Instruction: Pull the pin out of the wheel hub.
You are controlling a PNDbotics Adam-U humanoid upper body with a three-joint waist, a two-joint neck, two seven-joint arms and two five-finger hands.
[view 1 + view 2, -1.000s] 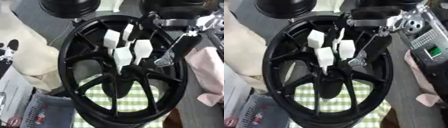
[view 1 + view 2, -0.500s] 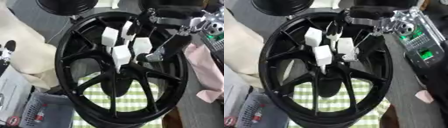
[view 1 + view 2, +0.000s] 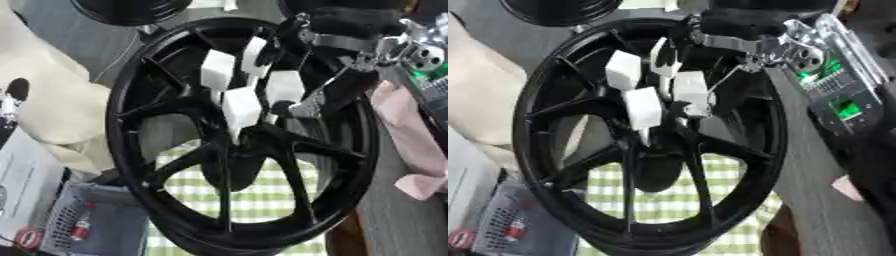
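The black spoked metal wheel hub [image 3: 236,145] fills mid-frame, its white block-shaped pins [image 3: 242,106] about where they were earlier. Right hand [image 3: 302,102] from upper right reaches among them; finger closure unclear. Clutter lies along the left edge.

Black right arm [image 3: 745,22] with silver joints [image 3: 798,50] and black-tipped hand [image 3: 662,87].

Both head eyes look steeply down, close on the black wheel hub [image 3: 236,140], sharing nearly all of it
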